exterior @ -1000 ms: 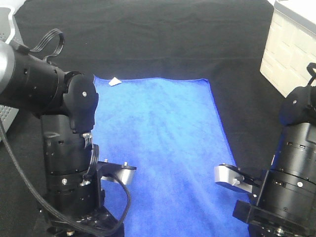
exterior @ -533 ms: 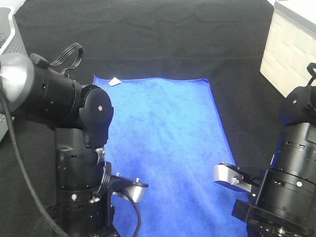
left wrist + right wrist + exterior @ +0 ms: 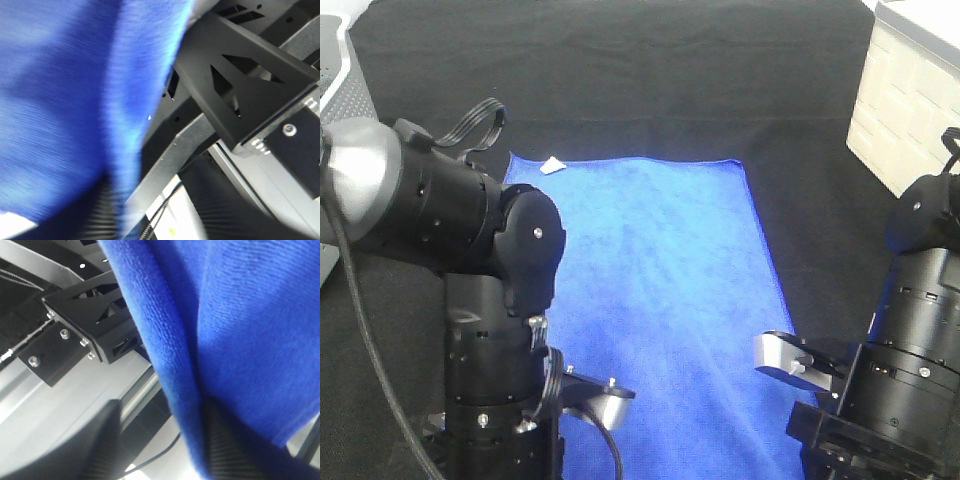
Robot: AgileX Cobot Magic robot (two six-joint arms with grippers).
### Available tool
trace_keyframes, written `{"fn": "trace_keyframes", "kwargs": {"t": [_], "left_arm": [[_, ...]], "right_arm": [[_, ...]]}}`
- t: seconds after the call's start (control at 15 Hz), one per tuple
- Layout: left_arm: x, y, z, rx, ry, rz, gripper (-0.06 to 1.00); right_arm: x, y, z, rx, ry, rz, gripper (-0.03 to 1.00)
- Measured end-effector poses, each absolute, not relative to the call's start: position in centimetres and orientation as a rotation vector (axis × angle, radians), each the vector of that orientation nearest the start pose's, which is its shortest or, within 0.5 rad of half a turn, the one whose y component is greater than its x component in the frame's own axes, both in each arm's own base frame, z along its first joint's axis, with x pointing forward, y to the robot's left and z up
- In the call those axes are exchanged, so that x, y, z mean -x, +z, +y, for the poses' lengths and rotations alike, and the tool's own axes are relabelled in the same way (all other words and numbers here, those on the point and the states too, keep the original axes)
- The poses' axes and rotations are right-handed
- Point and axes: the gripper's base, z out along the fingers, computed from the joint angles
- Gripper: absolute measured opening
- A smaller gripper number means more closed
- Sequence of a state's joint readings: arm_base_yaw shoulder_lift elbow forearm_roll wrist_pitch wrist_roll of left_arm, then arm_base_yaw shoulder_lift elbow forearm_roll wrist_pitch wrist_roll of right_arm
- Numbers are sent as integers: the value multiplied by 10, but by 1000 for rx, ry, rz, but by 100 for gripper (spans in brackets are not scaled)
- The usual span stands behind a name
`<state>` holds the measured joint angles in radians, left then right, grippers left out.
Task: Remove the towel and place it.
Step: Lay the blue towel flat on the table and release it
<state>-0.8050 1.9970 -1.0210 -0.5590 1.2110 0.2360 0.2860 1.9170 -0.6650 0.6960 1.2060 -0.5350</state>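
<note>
The blue towel (image 3: 650, 290) lies spread flat on the black table covering (image 3: 620, 80), its small white tag (image 3: 553, 165) at the far left corner. Both arms stand at its near end, the left arm (image 3: 490, 300) over its left edge and the right arm (image 3: 910, 380) beside its right edge; neither gripper shows in the high view. In the right wrist view a hanging fold of towel (image 3: 235, 330) passes between the parted fingers (image 3: 227, 447) of my right gripper (image 3: 162, 417), which is open. The left wrist view is blurred: towel (image 3: 60, 100) hangs by my left gripper (image 3: 150, 192), whose fingers (image 3: 92, 212) stand apart.
A white brick-patterned box (image 3: 910, 90) stands at the far right. A grey ribbed object (image 3: 345, 95) sits at the left edge. Black frame parts (image 3: 235, 85) and pale rails (image 3: 60, 390) show below the table edge in the wrist views.
The left arm has swung to the right and nearer, now overlapping the towel's left edge. The right arm has barely shifted. The towel lies as before.
</note>
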Motion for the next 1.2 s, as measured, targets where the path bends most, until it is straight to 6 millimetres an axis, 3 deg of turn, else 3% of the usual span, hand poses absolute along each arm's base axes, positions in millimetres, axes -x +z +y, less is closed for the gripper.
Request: {"fn": "trace_keyframes", "kwargs": {"t": [0.13,0.27,0.67,0.93,1.2], "left_arm": [[-168,113,-242,845,378,-2346,62],[-169,115,-241,849,377,-2352,64],[-159,130,-248,894,383,-2372,64],[-153,130,-251,858,344,-2381,64],[-154,130,-250,785,303,-2407,64]], "right_arm": [[-181,98,110,-311,-744,-2320,64],[-181,98,110,-307,-743,-2320,68],[-180,116,110,-347,-772,-2386,69],[-164,121,105,-340,-773,-2382,69],[-166,143,106,-403,-831,-2543,69]]}}
